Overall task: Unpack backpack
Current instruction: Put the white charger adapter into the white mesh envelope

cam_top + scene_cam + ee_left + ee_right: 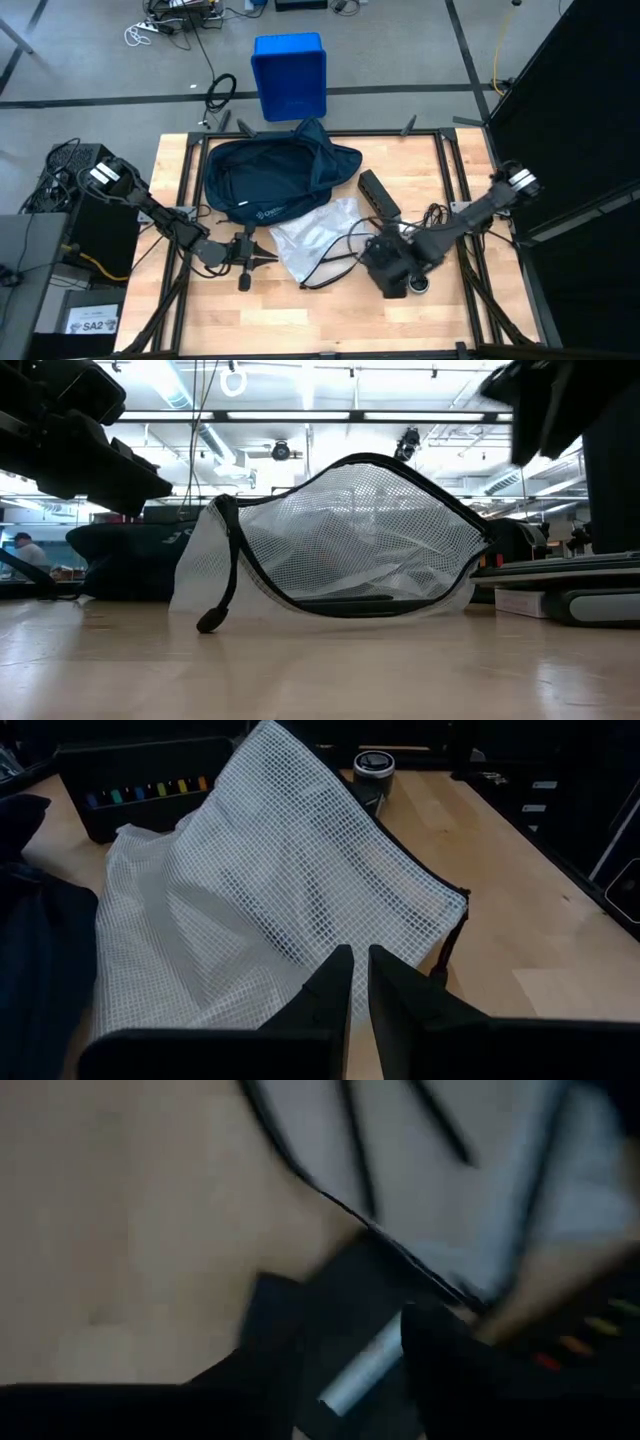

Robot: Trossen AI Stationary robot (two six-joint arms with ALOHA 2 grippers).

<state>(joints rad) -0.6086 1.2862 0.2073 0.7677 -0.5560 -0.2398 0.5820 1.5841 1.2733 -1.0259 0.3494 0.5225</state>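
Note:
The dark navy backpack (pixel 275 180) lies flat on the far half of the table, with its white label facing up. A white mesh pouch (pixel 315 240) (pixel 340 540) (pixel 260 890) with a black zip edge lies on the table in front of the backpack. My left gripper (pixel 268 260) (pixel 360 965) points toward the table's right at the pouch's left corner, with its fingers nearly together. My right gripper (pixel 392 265) is well above the table at the pouch's right side. Its wrist view is blurred. My left gripper comes level from the table's left at the mesh pouch's near left corner (pixel 330 945). Its fingertips stand over the mesh there. I cannot tell whether they touch it or have any mesh between them.
A long black box (pixel 378 192) (pixel 150 780) with coloured markers lies right of the backpack. A small round black jar (pixel 418 285) (pixel 375 765) stands by the right gripper. A bright blue bin (pixel 290 75) sits on the floor beyond the far edge. Bare wood shows along the near edge.

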